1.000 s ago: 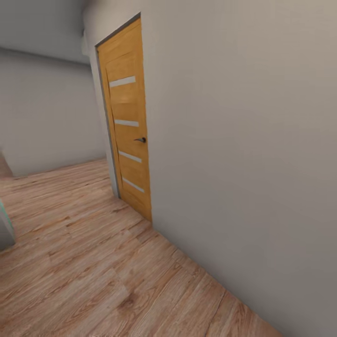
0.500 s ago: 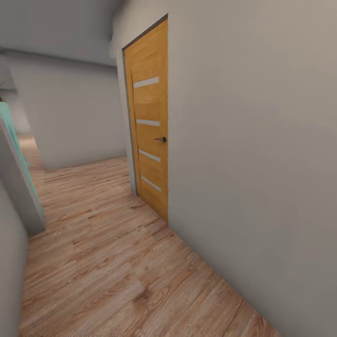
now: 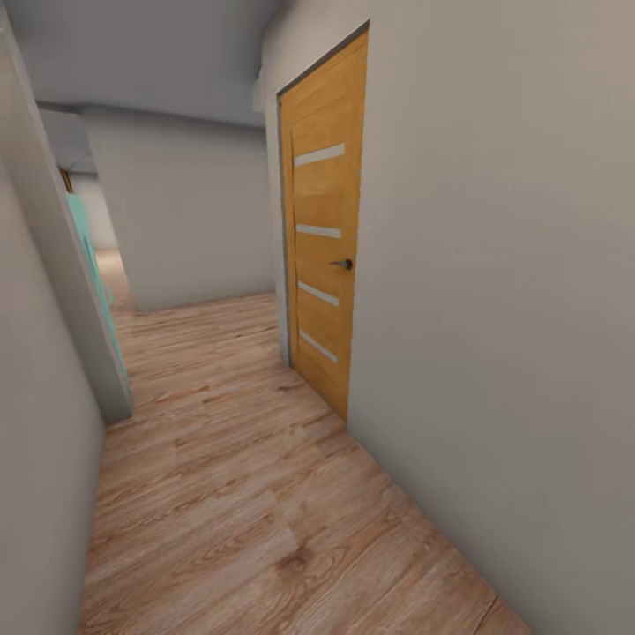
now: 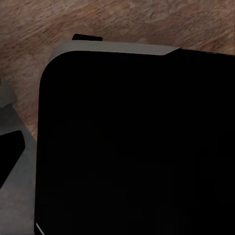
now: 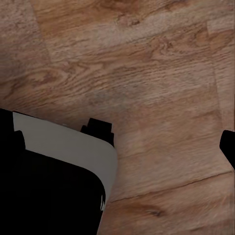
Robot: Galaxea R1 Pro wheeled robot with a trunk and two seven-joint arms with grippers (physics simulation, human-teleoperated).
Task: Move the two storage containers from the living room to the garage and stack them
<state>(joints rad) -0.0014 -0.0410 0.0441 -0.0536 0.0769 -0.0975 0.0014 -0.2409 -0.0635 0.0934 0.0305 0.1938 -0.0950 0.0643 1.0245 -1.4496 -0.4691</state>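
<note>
Door (image 3: 324, 265): honey-orange wood grain with four pale horizontal slits, dark handle (image 3: 342, 264), grey frame. Walls (image 3: 494, 265): plain off-white grey. Plank floor (image 3: 229, 494): light reddish-brown wood grain with darker knots. Panel edge (image 3: 93, 265) past the left wall corner: turquoise. Robot base (image 4: 137, 147): black, light grey rim.

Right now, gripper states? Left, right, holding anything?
Left: cannot be told; the left wrist view shows a black body over wood floor.
Right: cannot be told; no container seen in its view.

A black, round-cornered robot body panel (image 4: 132, 147) edged with a pale grey rim (image 5: 68, 144) carries a small black tab at 12 o'clock.
</note>
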